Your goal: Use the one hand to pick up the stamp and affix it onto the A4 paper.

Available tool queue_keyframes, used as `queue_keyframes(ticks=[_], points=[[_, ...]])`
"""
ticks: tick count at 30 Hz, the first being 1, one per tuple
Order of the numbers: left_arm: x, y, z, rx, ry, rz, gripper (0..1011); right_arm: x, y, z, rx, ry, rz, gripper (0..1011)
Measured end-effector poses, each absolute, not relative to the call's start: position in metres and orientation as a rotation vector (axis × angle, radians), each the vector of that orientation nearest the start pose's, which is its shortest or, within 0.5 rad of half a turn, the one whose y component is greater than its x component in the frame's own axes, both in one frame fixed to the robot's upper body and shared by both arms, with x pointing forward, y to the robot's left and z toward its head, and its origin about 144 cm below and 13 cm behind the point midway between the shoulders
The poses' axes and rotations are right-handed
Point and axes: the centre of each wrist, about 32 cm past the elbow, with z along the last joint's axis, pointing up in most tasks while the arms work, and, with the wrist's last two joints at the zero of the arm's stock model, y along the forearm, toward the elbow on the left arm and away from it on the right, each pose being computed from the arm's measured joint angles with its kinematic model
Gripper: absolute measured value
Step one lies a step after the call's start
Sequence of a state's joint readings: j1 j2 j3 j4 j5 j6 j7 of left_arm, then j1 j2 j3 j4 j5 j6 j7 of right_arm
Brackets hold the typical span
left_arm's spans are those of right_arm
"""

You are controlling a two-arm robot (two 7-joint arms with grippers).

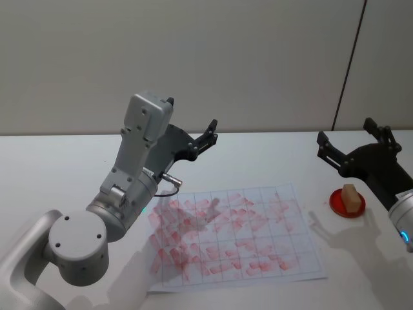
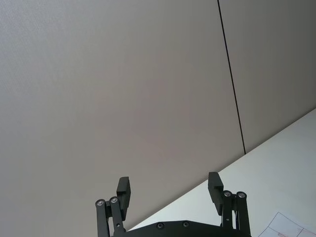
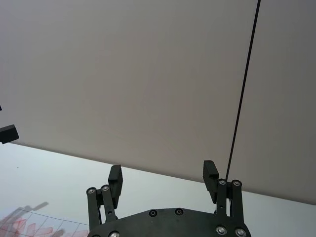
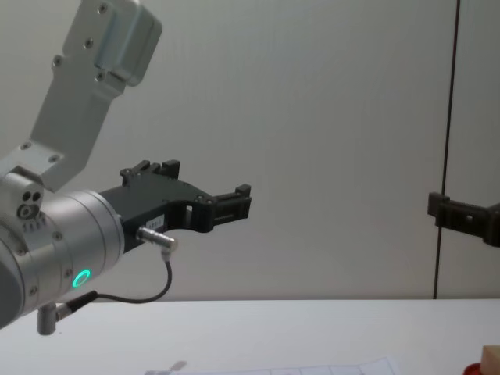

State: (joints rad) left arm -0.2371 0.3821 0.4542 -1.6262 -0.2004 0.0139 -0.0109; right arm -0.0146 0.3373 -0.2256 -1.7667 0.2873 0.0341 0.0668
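The stamp [image 1: 350,196], a small tan wooden block, stands upright on a flat red disc [image 1: 347,204] at the table's right side; its top also shows in the chest view [image 4: 491,358]. The A4 paper [image 1: 239,236], gridded and covered in red marks, lies flat in the middle. My right gripper [image 1: 347,134] hovers open above and just behind the stamp, nothing between its fingers [image 3: 210,173]. My left gripper [image 1: 210,132] is raised over the paper's far left corner, open and empty, pointing toward the wall [image 2: 169,187].
The white table [image 1: 64,168] runs back to a plain wall with a dark vertical seam [image 1: 348,64]. The left arm's big silver wrist [image 1: 129,194] overhangs the paper's left edge. Bare table lies behind the paper and to its left.
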Motion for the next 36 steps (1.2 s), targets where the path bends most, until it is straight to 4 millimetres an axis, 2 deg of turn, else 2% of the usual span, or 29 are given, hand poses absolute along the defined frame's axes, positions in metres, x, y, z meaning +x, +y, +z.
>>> queue_keyframes(ticks=[12,36], points=[[0.492,0.198,1.204,0.061,-0.268,1.124,1001,0.443,-0.238,1.184,-0.009,-0.027,-1.292,1001],[0.492,0.198,1.204,0.061,-0.268,1.124,1001,0.456,-0.244,1.161,-0.139,0.133,-1.410,1001]])
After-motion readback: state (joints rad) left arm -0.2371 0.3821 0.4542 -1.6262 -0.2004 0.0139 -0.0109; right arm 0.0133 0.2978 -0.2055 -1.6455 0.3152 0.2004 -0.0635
